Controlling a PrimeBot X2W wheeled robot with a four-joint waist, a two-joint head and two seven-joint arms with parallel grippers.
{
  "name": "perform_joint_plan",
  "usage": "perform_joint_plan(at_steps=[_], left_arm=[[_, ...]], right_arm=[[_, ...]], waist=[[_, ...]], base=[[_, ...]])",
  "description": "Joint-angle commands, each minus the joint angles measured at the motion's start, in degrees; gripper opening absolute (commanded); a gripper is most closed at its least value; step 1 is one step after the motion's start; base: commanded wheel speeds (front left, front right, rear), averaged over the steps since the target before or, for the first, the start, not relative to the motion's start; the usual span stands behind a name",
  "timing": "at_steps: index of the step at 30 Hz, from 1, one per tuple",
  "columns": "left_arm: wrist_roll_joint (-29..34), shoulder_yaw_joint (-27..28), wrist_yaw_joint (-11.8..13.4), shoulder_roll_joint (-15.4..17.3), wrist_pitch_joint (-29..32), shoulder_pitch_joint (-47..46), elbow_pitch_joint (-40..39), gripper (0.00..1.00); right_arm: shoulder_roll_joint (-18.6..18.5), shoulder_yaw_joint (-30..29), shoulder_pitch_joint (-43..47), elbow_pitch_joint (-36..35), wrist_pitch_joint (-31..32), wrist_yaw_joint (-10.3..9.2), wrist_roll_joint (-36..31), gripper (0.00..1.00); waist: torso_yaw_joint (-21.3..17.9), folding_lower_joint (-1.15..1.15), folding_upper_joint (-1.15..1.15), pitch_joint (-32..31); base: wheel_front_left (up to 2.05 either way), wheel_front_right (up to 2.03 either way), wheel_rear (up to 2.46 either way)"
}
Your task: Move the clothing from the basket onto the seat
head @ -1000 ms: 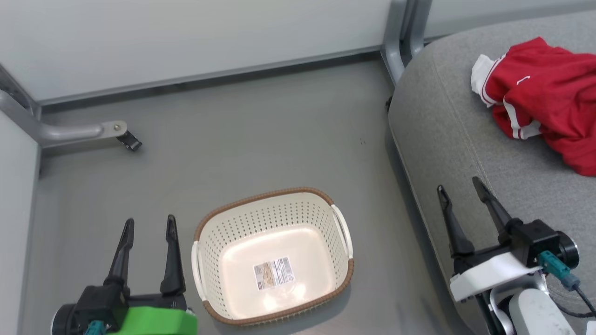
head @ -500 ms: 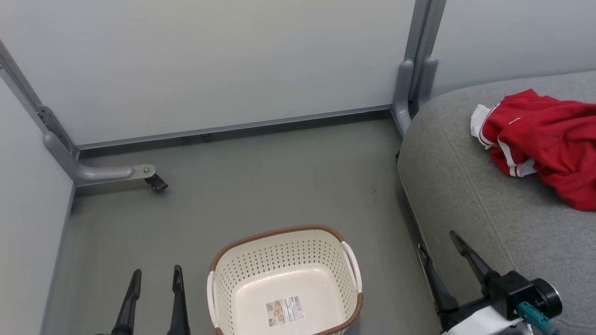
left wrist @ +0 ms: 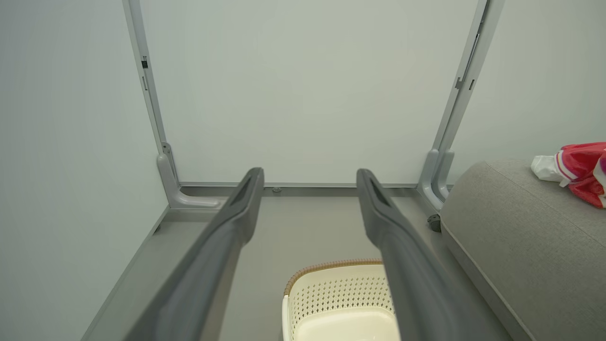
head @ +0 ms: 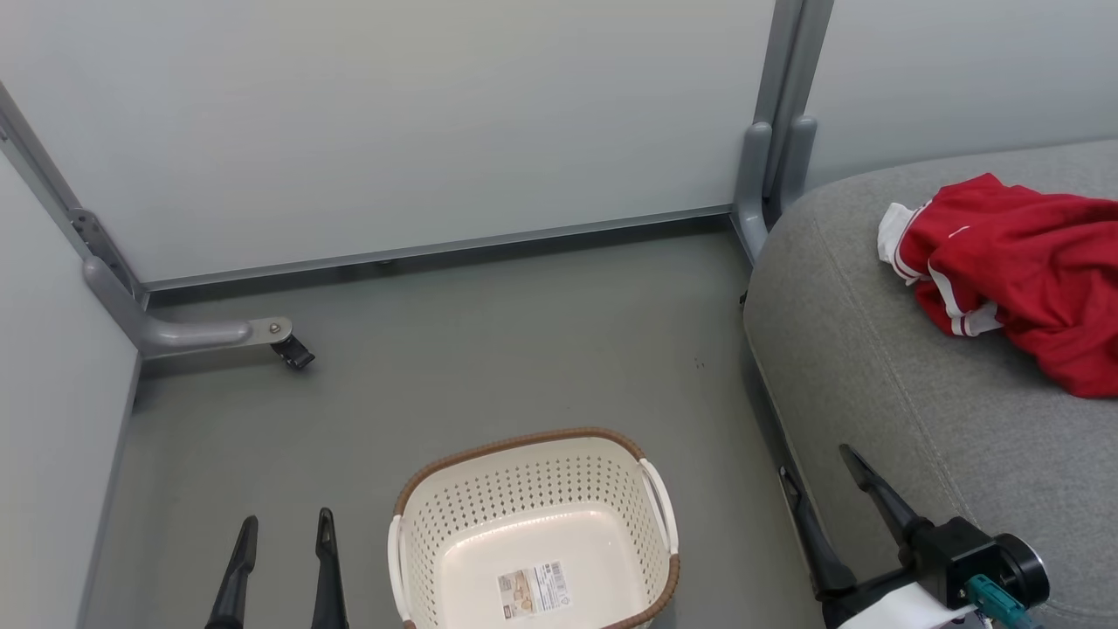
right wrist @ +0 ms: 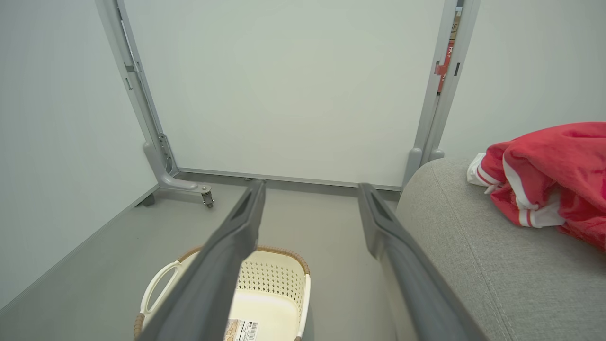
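1. My left gripper (head: 286, 521) hangs just left of the basket (head: 515, 439). Its two dark fingers stand apart with nothing between them.
2. My right gripper (head: 817, 461) is off the basket's right side, farther from it than the left one. Its fingers are also spread and empty, with the tips at the near edge of the seat (head: 873, 376).
3. The basket sits upright on the grey floor (head: 489, 332) between my two grippers, mouth up. Inside I see only the label (head: 530, 587) on its bottom, and no fabric.
4. The seat rises to the right of the basket, with a strip of floor between them.
5. The clothing (head: 1022, 271) lies bunched on top of the seat, well to the right of the basket and beyond it, touching neither gripper. Its long axis runs roughly sideways. The white end is turned toward the basket and the red bulk runs off the head view's right edge, so I cannot see its full length.
6. From both grippers the clothing lies ahead and to the right. My right arm is much the nearer; the left would have to reach across the basket. With the basket empty and the garment still on the cushion, I judge the move still to be done.
7. Behind the basket stands the pale partition wall (head: 393, 131), with a caster foot (head: 293, 352) at the basket's back left.
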Motion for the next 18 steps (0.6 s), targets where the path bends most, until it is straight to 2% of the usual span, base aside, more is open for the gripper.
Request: perform_joint_plan(at_steps=[1,6,18], left_arm=[[0.1,0.3,-0.4,0.0,0.0,0.6,0.1,0.0],[-1.0,-0.2,-0.3,-0.1,0.1,0.0,1.9,0.0],[-15.1,0.5,-1.2,0.8,2.7,-3.5,3.9,0.0]], right_arm=[[0.1,-0.2,0.9,0.0,-0.3,-0.06,-0.2,0.0],[0.3,0.1,0.5,1.7,0.2,0.01,0.9,0.0],[-0.1,-1.4,-1.5,2.9,2.8,0.0,15.5,0.0]], waist=[[0.2,0.0,0.0,-0.2],[0.1,0.0,0.0,-0.1],[0.2,0.0,0.0,0.2]], base=[[0.0,0.0,0.0],[0.0,0.0,0.0],[0.0,0.0,0.0]])
